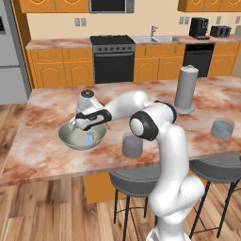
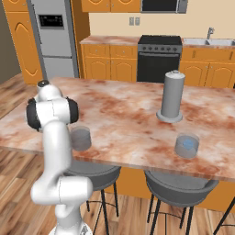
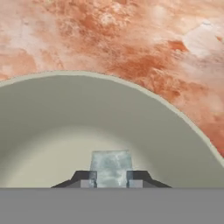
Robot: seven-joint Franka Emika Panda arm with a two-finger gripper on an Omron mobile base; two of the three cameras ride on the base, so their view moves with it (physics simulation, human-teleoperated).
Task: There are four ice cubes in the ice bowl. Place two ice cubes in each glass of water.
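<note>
Currently the gripper [image 3: 111,183] sits low in the ice bowl [image 3: 52,113], jaws closed on one ice cube [image 3: 111,166]. Next: lift it clear, apparently toward the near glass [image 1: 132,145].

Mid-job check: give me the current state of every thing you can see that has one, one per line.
hand: shut on ice cube, down inside the ice bowl.
ice cube: gripped between the fingertips.
ice bowl: upright on the island counter.
near glass of water: upright, no ice in it.
far glass of water: upright, something light blue inside.
tall grey cylinder: upright, domed top on.
</note>
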